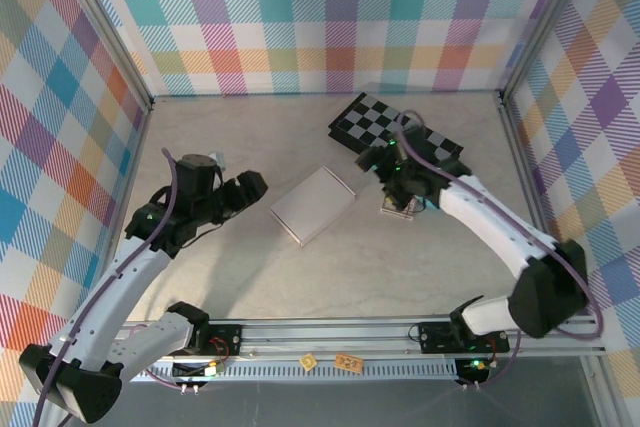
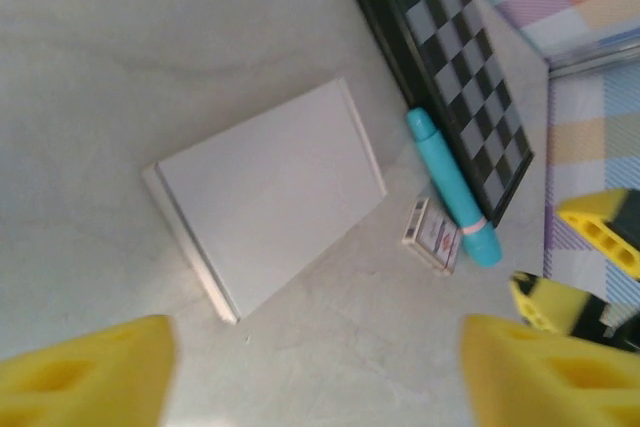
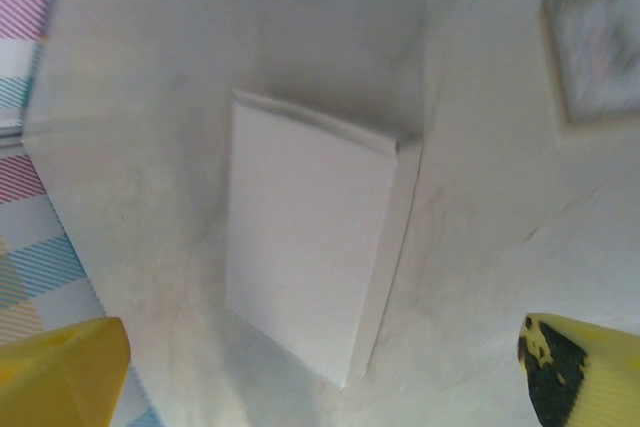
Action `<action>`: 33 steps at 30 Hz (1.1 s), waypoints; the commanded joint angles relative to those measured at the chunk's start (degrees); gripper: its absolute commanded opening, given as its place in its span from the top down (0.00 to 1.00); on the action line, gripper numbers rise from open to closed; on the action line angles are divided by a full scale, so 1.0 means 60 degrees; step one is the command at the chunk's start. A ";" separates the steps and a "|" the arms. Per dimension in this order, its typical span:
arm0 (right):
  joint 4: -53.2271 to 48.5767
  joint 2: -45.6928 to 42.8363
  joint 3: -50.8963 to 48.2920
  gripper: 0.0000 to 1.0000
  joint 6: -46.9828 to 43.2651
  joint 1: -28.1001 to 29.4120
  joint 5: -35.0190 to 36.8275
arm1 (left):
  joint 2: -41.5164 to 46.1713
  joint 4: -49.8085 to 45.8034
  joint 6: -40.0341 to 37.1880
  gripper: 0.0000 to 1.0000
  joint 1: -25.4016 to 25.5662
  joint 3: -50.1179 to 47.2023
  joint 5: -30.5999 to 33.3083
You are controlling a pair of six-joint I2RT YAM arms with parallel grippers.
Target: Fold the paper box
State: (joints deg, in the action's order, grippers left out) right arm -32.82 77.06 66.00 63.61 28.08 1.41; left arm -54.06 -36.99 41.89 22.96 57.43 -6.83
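So the plain white thin-cardboard paper box [image 1: 313,206] is folded up into a shallow rectangle. It's lying flat near the middle of the pale table [image 1: 230,277], turned at an angle to the edges. It sits right between the two grippers and neither one touches it. The left gripper [image 1: 258,186] is just off the box's left side. In the left wrist view its yellow fingertips [image 2: 85,372] are spread wide, with nothing between them. The right gripper [image 1: 392,187] is off the box's right side. Its yellow fingers [image 3: 60,372] are spread wide too and holding nothing.

Count: one box, one black-and-grey checkered board [image 2: 460,77] at the far right, one teal plastic tube [image 2: 452,187] lying along the board's edge, and one small patterned packet [image 2: 432,237] just beside the tube. There are two arms.

The left arm comes up from its base at the near left, bends, and points its wrist rightward at the box. The right arm sweeps from the near right up and left, with its wrist above the packet, near the board.
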 commanded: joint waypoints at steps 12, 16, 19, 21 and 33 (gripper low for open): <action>0.2541 -0.5142 -0.4093 0.01 -0.8476 -0.2890 0.5504 | -0.0709 0.0152 -0.2165 0.00 -0.0351 0.0342 0.4411; 0.5686 -0.5773 -0.6750 0.01 -0.9368 -0.3009 0.5505 | -0.0482 -0.0167 -0.1516 0.00 -0.0355 -0.0397 0.7116; 0.6550 -0.5219 -0.7383 0.01 -0.9884 -0.3024 0.5235 | -0.0122 0.0506 -0.2171 0.00 -0.0392 -0.1119 0.7452; 0.7208 -0.4836 -0.7602 0.01 -1.0173 -0.3024 0.4611 | 0.0033 0.0729 -0.2387 0.00 -0.0406 -0.1482 0.7709; 1.2075 -0.1287 -0.8265 0.01 -0.9843 -0.3878 0.2451 | 0.0405 0.1051 -0.2830 0.00 -0.0952 -0.2409 0.7092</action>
State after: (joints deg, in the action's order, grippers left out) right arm 26.65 66.48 16.93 4.40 5.96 20.84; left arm -52.38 -32.12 26.04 18.04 43.70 36.32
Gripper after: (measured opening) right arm 0.990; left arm 0.997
